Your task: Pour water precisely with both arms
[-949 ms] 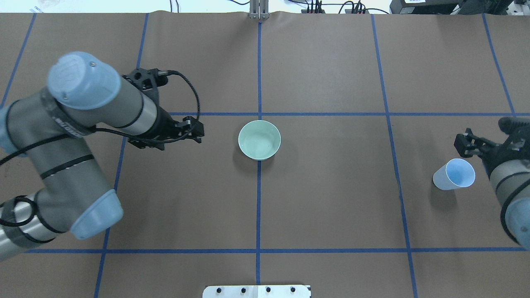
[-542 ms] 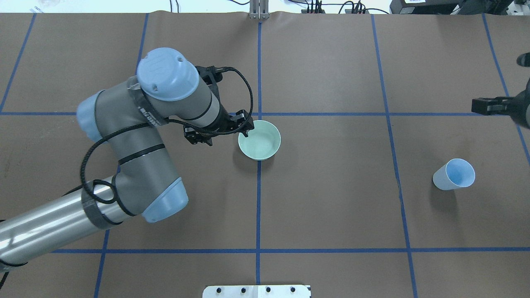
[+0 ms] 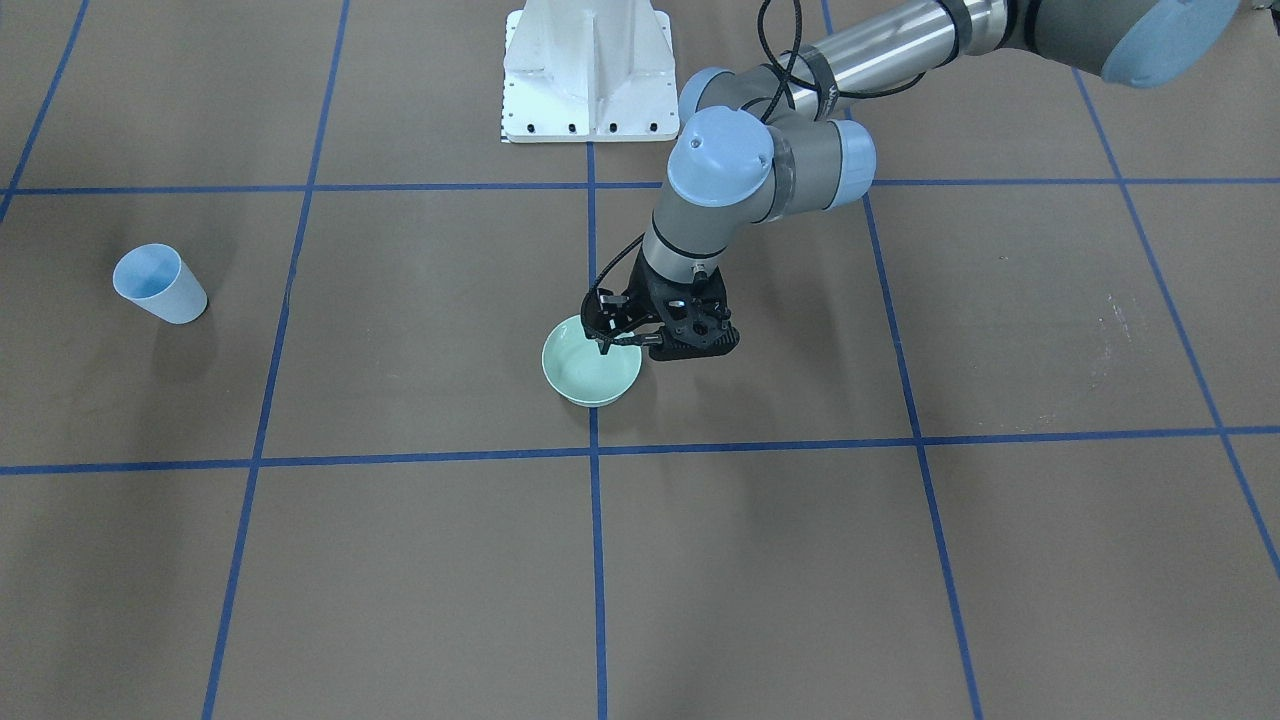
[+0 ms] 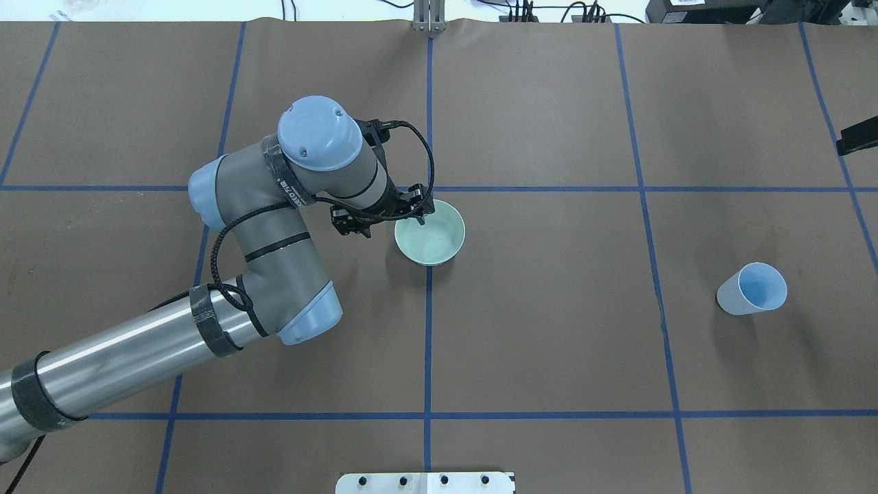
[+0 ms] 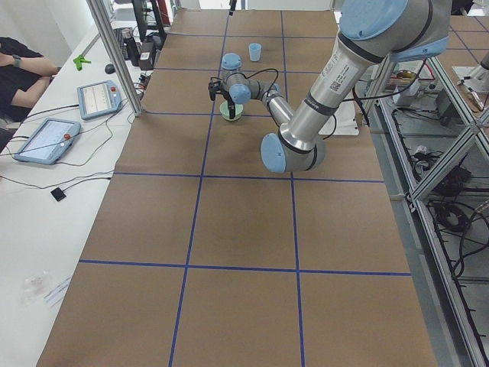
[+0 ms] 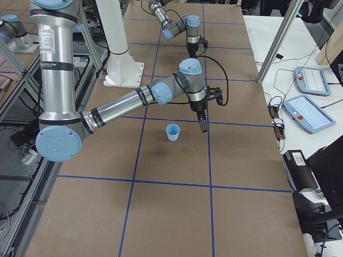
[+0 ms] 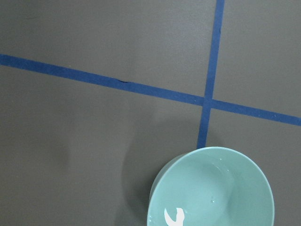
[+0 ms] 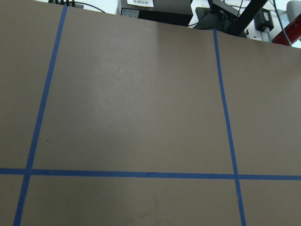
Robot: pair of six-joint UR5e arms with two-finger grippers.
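1. Overhead exterior view: the left arm point(image 4: 260, 226) is stretching across the brown tabletop point(image 4: 549, 329), and the left pincer point(image 4: 420, 214) is pointing down right at the rim of the bowl point(image 4: 430, 233).
2. The fingers are looking bunched up against that rim from both the overhead and the front camera, but the pincer is open, not gripping the bowl.
3. The bowl is pale green and is sitting on the middle line of blue tape point(image 4: 429, 343), just on the robot's side of a crossing. The left wrist cam is catching it in its lower right corner, with a white glare inside. Can't tell if that's water.
4. The cup point(image 4: 751, 289) is light blue and is standing upright, well apart from the bowl, over on the robot's right.
5. From the right-side camera, the right arm point(image 6: 134, 101) is bending over the tabletop with the right pincer point(image 6: 202, 125) hanging tip-down near the cup, not touching it.
6. Overhead is only showing a black sliver of that pincer at the edge, but it's open too.
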